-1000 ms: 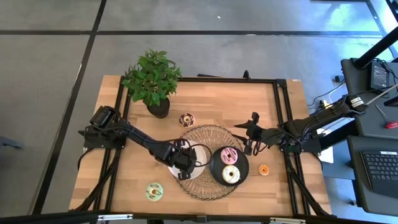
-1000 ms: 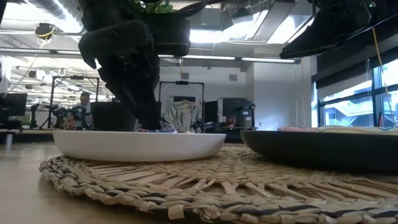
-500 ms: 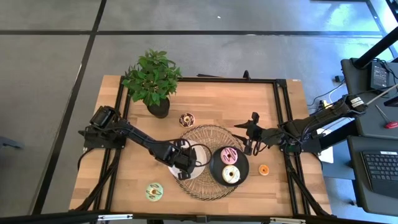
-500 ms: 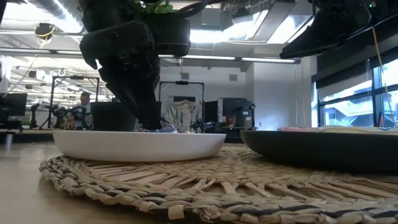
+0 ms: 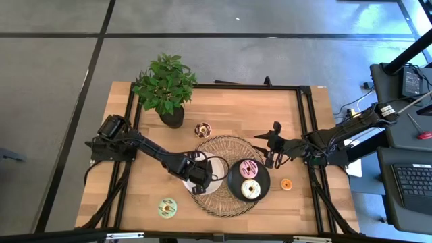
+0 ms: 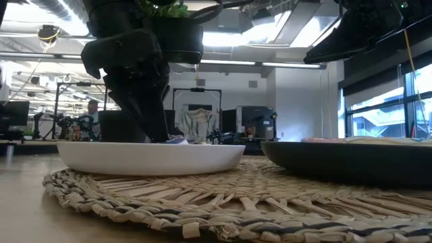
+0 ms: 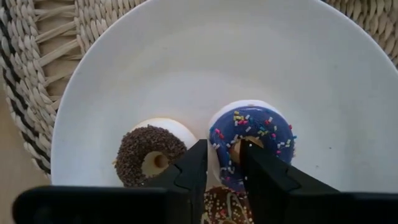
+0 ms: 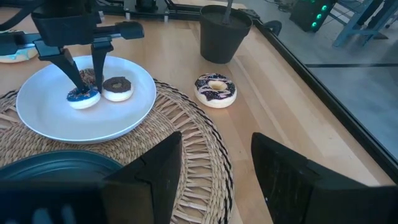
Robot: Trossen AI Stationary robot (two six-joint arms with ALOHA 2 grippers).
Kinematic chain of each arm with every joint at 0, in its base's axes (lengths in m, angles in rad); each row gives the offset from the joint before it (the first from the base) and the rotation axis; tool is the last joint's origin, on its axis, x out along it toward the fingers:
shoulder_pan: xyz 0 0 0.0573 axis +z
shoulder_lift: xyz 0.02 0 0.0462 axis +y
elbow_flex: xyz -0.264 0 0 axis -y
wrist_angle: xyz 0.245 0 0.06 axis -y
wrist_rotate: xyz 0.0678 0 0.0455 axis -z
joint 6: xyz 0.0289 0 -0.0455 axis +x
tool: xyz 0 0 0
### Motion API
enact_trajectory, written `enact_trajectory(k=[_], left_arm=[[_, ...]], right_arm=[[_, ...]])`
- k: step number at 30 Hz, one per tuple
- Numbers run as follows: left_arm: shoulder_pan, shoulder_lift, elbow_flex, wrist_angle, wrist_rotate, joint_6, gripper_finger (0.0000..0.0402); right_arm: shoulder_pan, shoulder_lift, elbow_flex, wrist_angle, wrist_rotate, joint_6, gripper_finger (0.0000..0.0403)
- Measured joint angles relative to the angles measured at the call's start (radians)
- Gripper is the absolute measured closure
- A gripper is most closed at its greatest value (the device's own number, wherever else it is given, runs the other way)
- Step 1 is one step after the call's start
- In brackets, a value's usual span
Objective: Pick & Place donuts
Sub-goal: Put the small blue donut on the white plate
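1. Donuts lie in several spots: a blue-iced donut [image 7: 252, 144] with coloured sprinkles, a chocolate-sprinkled donut [image 7: 151, 155] just beside it, and a third brown donut [image 7: 225, 205] half hidden under my fingers, all on the white plate [image 7: 323, 81].
2. My left gripper [image 7: 219, 163] hangs directly over that white plate, pointing down, with one fingertip at the blue-iced donut's hole and the other at its outer rim toward the chocolate one.
3. My left jaws stand narrowly parted with a slim gap between them; whether they are pressing the blue donut's icing or are free of it, I cannot tell.
4. The white plate sits on the woven mat [image 5: 216, 152], touching or nearly touching the black plate [image 5: 233, 181] beside it on the same mat.
5. On the black plate rest a pink donut [image 5: 248, 169] and a cream donut [image 5: 250, 190].
6. A dark-iced donut [image 8: 216, 89] lies on the bare table [image 5: 229, 108] near the black pot of the potted plant [image 5: 165, 84].
7. A green donut [image 5: 167, 208] lies on the wood near the table's front edge, and a tiny orange donut [image 5: 286, 183] lies on the wood beyond the black plate.
8. My right gripper [image 8: 214, 171] waits above the mat's far edge, fingers partly open and holding nothing.
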Motion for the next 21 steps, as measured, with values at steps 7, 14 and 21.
enact_trajectory(k=[7,14,21], left_arm=[[0.0,-0.001,0.0,-0.001,-0.022,0.0,0.0289],[0.004,-0.001,0.0,-0.001,-0.033,0.001,0.0274],[0.006,-0.018,0.0,0.002,-0.004,0.025,0.0266]], right_arm=[[0.0,0.0,0.0,0.0,0.0,0.0,0.0208],[0.0,0.0,0.0,0.0,0.0,0.0,0.0208],[0.0,0.0,0.0,0.0,0.0,0.0,0.0208]])
